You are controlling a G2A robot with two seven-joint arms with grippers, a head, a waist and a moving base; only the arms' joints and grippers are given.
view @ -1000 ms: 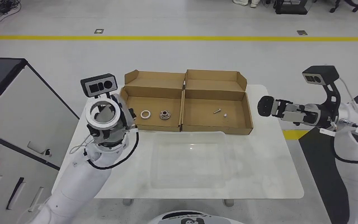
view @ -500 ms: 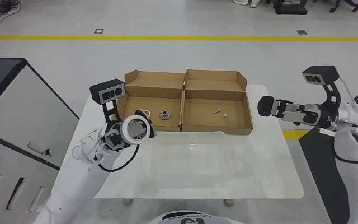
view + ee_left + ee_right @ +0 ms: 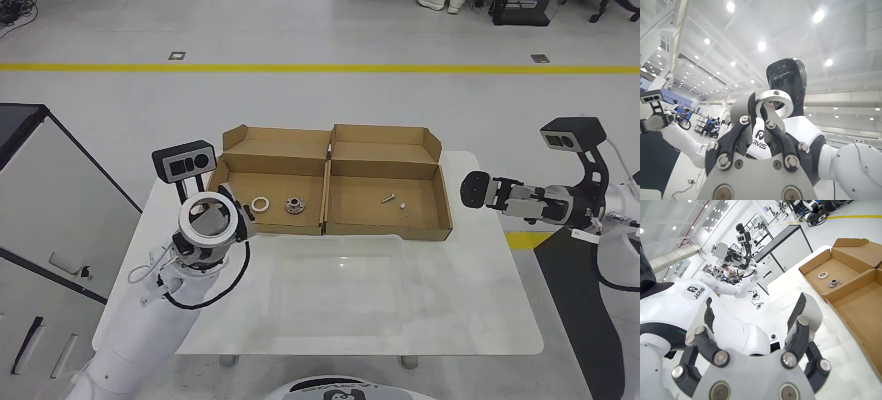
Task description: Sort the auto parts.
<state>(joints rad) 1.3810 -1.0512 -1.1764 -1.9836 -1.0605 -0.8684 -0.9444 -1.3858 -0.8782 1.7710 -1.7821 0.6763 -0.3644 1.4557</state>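
Note:
My left gripper (image 3: pixel 758 108) is shut on a silver metal ring (image 3: pixel 786 108) with a threaded hole in its rim, raised and turned upward. In the top view this left gripper (image 3: pixel 210 220) hovers over the table's left part, just in front of the left cardboard box (image 3: pixel 232 172). That box holds a flat ring (image 3: pixel 260 203) and a flanged hub (image 3: pixel 295 205). The right cardboard box (image 3: pixel 432 190) holds a screw (image 3: pixel 388 198) and a small piece (image 3: pixel 402 206). My right gripper (image 3: pixel 468 190) is open and empty beyond the table's right edge, its jaws wide apart (image 3: pixel 755 306).
A clear shallow tray (image 3: pixel 340 295) lies on the white table (image 3: pixel 480 300) in front of the boxes. A light grey cabinet (image 3: pixel 40 190) stands left of the table. The box flaps (image 3: pixel 385 135) stand up along the far side.
The left gripper, still holding the ring, swung right toward the table's middle, then came back left and slightly toward the boxes. The right arm stayed put.

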